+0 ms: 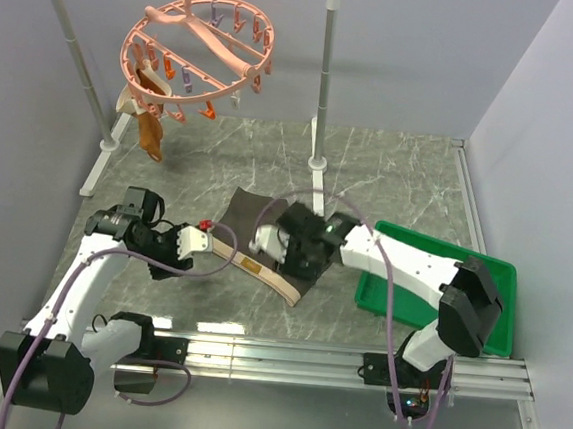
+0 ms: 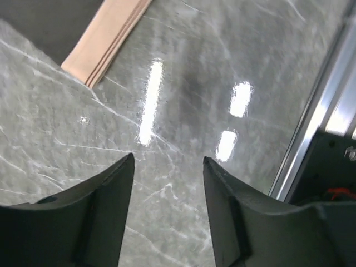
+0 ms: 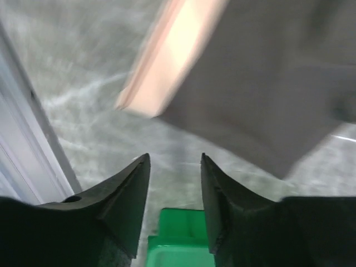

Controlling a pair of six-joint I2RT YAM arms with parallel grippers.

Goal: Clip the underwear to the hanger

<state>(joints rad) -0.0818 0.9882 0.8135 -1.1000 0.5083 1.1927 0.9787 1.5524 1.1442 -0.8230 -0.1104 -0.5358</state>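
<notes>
Underwear (image 1: 248,216) flat on table (image 1: 390,173) near green bin (image 1: 384,301); left fingers (image 2: 119,183) apart, right fingers (image 3: 136,178) apart.

The underwear (image 1: 249,217) lies on the counter (image 1: 400,174), under my right tool (image 1: 278,254) and just right of my left tool (image 1: 204,240). The tray (image 1: 386,283) sits right of my right tool; the hanger (image 1: 196,46) hangs well beyond my left tool.
</notes>
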